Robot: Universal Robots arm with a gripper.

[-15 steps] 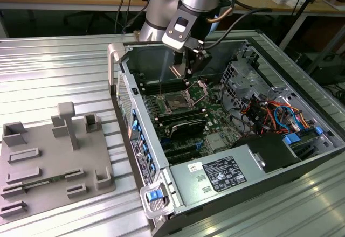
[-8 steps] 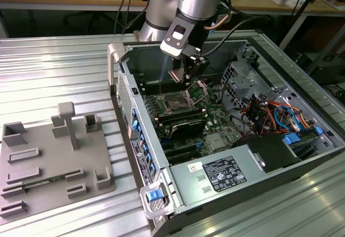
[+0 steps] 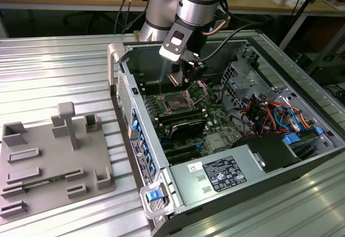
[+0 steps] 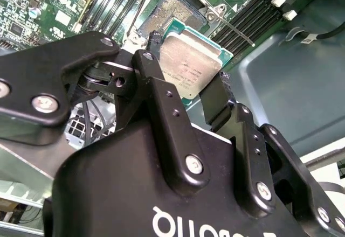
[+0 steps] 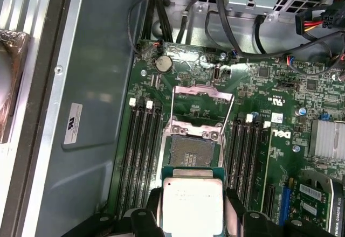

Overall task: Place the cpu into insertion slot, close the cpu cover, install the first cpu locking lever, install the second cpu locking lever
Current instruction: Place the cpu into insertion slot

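The cpu (image 5: 193, 203), a flat square chip with a silver top and green edge, is pinched between the black fingers of my gripper (image 5: 193, 211), which is shut on it. It hangs tilted a little above the motherboard, just short of the insertion slot (image 5: 193, 152), whose dark centre lies bare. The cpu cover (image 5: 202, 107) stands swung open on the slot's far side. In the second wrist view the cpu (image 4: 191, 64) sits in my gripper (image 4: 186, 72) beside the slot (image 4: 170, 13), and a thin locking lever (image 4: 237, 32) sticks up. The exterior view shows my gripper (image 3: 180, 78) over the slot (image 3: 178, 103).
Black memory slots (image 5: 143, 151) flank the socket on both sides. A finned heatsink (image 5: 329, 140) and cables (image 5: 215, 11) lie nearby. The open computer case (image 3: 121, 94) has a power supply (image 3: 226, 172) and drive cage (image 3: 242, 81). A grey fixture tray (image 3: 48, 156) lies at the exterior view's left.
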